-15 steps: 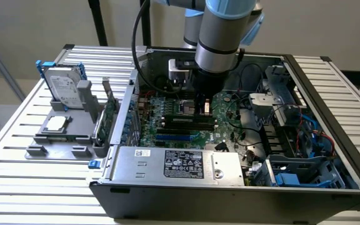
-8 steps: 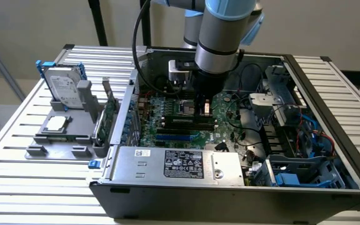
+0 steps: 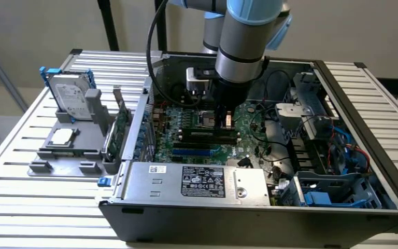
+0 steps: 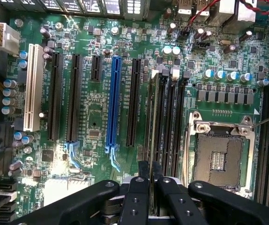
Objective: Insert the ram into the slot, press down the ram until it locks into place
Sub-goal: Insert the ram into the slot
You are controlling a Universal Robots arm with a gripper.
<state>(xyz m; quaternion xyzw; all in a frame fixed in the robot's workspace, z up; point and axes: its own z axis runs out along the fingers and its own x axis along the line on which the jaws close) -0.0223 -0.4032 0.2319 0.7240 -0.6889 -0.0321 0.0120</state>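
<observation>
matt black plastic slot (image 4: 158, 112), glossy green motherboard (image 4: 93, 104)

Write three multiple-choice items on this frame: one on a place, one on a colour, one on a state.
1. Where is the hard drive? A. on the motherboard B. in the grey fixture outside the case C. on the floor
2. What colour is the long slot between black slots? A. blue B. red C. yellow
3. How is the ram? A. flat on the table B. gripped edge-on by the tool at the memory slots C. in the white slot
Key: 1 B, it stands in the fixture; 2 A, its plastic is blue; 3 B, the fingers clamp its thin edge.
</observation>
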